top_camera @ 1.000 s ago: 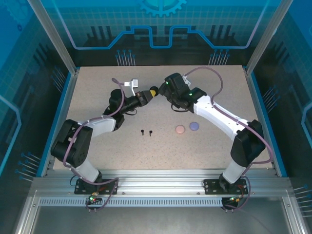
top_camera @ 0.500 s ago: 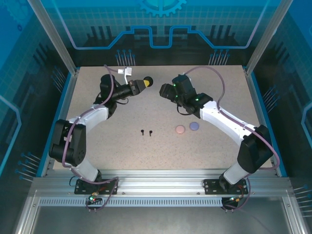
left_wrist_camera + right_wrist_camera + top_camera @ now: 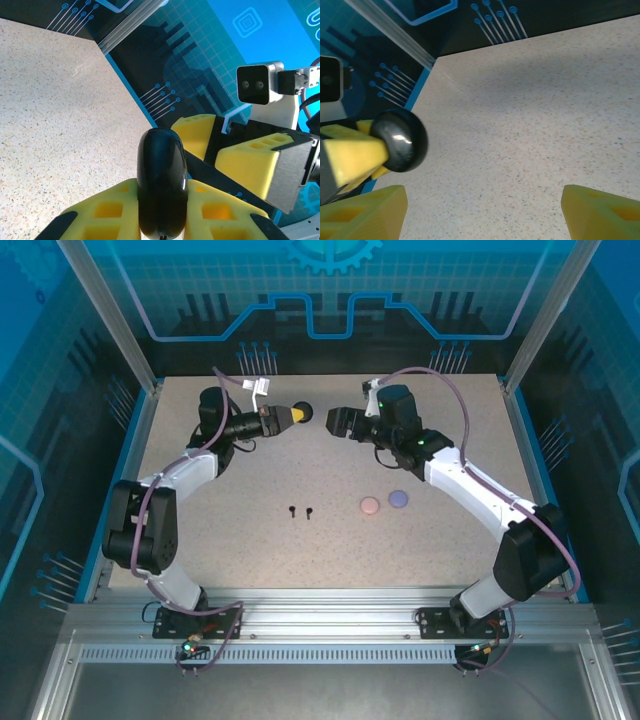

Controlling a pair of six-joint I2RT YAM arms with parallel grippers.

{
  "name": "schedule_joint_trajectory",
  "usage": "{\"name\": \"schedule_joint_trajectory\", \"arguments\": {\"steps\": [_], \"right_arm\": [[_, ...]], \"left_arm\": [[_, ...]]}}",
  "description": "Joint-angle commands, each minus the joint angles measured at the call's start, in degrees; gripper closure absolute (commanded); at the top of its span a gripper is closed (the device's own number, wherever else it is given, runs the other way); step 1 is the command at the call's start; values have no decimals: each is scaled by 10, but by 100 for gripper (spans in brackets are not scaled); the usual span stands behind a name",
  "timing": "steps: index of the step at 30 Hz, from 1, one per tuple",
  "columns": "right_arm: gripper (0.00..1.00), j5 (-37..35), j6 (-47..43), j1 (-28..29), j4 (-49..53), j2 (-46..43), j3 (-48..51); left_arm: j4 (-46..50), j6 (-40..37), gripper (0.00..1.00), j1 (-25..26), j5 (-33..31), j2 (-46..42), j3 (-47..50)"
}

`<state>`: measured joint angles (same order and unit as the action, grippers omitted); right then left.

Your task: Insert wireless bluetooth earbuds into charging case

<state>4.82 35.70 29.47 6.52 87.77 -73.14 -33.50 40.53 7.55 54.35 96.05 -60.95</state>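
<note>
A glossy black round charging case (image 3: pixel 304 412) is held edge-on above the far table, with my left gripper (image 3: pixel 293 414) shut on it. In the left wrist view the case (image 3: pixel 162 182) sits between my yellow fingers (image 3: pixel 100 215). My right gripper (image 3: pixel 336 423) faces it from the right, open and empty, a short gap away. In the right wrist view the case (image 3: pixel 400 140) hangs at the left, and my own gripper (image 3: pixel 482 215) stands wide over bare table. Two black earbuds (image 3: pixel 300 511) lie side by side near the table's middle.
A pale pink round case (image 3: pixel 369 505) and a lilac round case (image 3: pixel 399 498) lie right of the earbuds. The table's back edge and the blue wall (image 3: pixel 165 95) are close behind both grippers. The right gripper's yellow fingers (image 3: pixel 250 160) show in the left wrist view.
The left gripper carried the black case up and left, away from the right gripper. The right gripper rose, opened wider, and now stands apart from the case.
</note>
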Motion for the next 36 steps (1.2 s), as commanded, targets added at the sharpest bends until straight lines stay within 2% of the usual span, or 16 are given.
{"name": "schedule_joint_trajectory", "arguments": {"steps": [1, 21, 36], "right_arm": [[19, 42, -14, -2, -25, 16, -20], [19, 46, -6, 18, -6, 109, -116], [23, 19, 36, -8, -7, 139, -98]], "left_arm": [[-25, 7, 95, -3, 20, 4, -11], [-15, 9, 95, 17, 23, -7, -23], [-15, 14, 95, 24, 34, -30, -37]]}}
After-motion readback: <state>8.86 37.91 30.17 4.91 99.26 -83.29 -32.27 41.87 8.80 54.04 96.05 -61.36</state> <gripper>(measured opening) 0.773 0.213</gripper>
